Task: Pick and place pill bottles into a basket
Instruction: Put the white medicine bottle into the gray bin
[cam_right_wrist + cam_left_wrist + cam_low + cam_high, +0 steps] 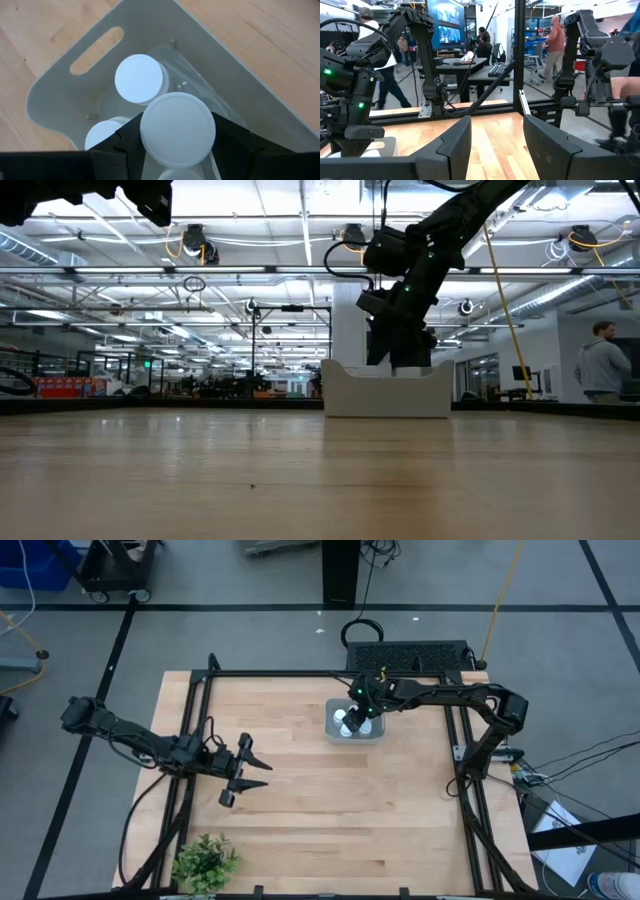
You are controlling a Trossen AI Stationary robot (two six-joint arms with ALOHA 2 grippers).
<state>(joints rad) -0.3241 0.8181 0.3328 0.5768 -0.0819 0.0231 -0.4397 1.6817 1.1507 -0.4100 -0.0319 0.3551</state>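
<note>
The basket (355, 723) sits at the far middle of the table (330, 810), whose bare wood shows no loose bottles, so the job looks close to finished. The right gripper (177, 150) hangs directly over the basket with its jaws clamped on a pill bottle (177, 129), not yet let go, while the left gripper (245, 769) waits well to the near left, jaws fairly narrow and holding nothing. At least two more capped bottles (141, 78) already stand inside.

Bright, even ceiling lights (345, 235); soft shadows, blurred people (559, 40) behind.
</note>
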